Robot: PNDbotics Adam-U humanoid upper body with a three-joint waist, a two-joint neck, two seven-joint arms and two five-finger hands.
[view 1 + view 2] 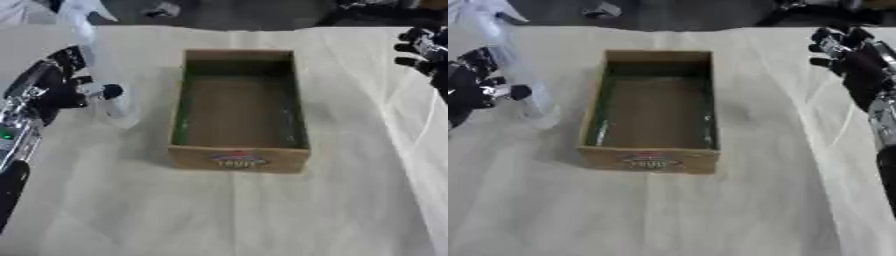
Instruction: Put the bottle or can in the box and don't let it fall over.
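Note:
A clear plastic bottle point(107, 102) stands upright on the white cloth, just left of the box. The cardboard box point(238, 159) lies open-topped at the middle, with green inner walls, a bare brown floor and a red label on its near wall. My left hand point(51, 89) hovers at the bottle's left side with its fingers spread; the thumb tip reaches the bottle's side and the fingers do not wrap it. My right hand point(852, 56) hangs at the upper right, well clear of the box, its fingers relaxed and holding nothing.
The white cloth point(227, 215) covers the whole table, with creases running down the right side. A blurred white shape point(80, 11) shows at the far left edge above the bottle's top. Dark objects point(376, 12) lie beyond the table's far edge.

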